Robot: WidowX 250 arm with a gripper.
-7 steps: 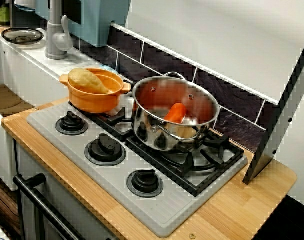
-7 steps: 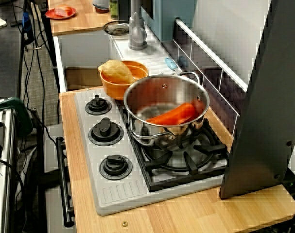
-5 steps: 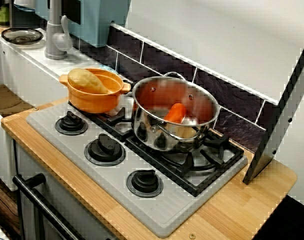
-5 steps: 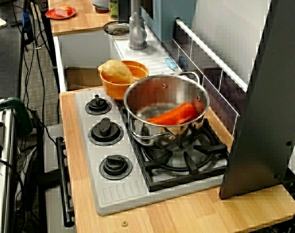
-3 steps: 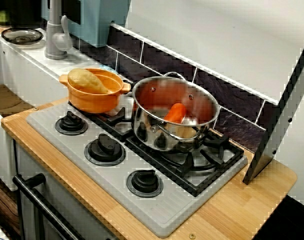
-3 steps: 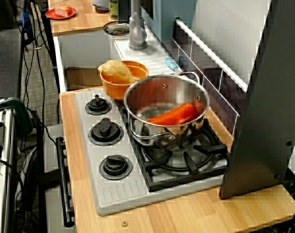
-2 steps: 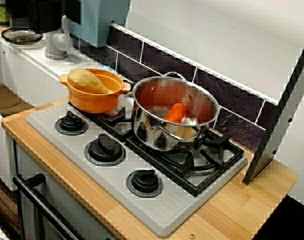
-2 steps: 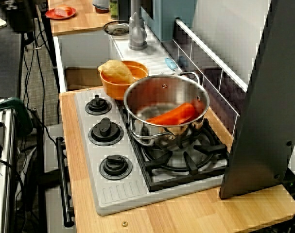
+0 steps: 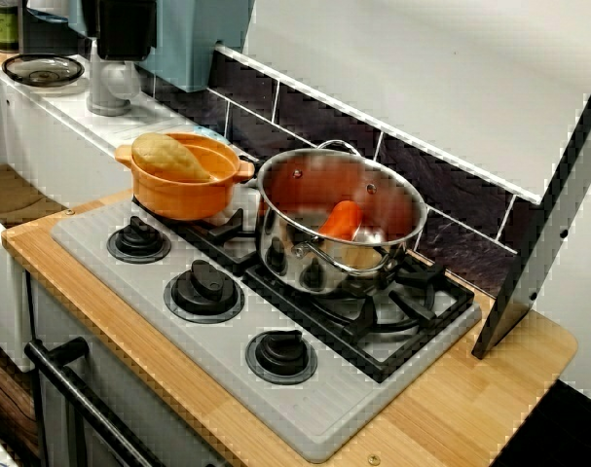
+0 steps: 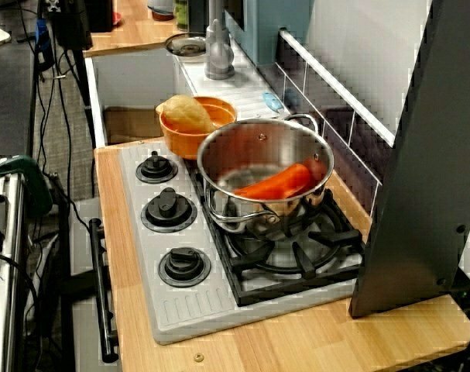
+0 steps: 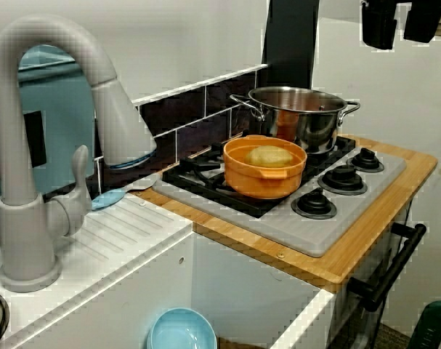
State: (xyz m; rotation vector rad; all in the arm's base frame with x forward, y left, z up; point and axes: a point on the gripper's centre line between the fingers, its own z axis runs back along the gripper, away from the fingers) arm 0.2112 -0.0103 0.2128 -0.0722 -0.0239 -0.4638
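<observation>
The orange bowl (image 9: 183, 195), with a pale potato-like piece (image 9: 168, 156) lying in it, stands on the burner grate (image 9: 412, 311) just beside the steel pot (image 9: 295, 248), on the pot's sink side. The pot itself holds a carrot (image 9: 342, 218). The gripper (image 11: 401, 36) hangs high up, well apart from the steel pot and beyond the bowl, towards the grey faucet (image 9: 108, 88). Seen from the sink end, its two dark fingers (image 11: 380, 25) stand slightly apart, gripping nothing.

The gripper (image 11: 402, 38), in the view from the sink end: two dark fingers (image 11: 380, 25) hang from the top edge, spread apart with a clear gap, nothing between them. In the side views it is only a dark block, top left, cropped.
</observation>
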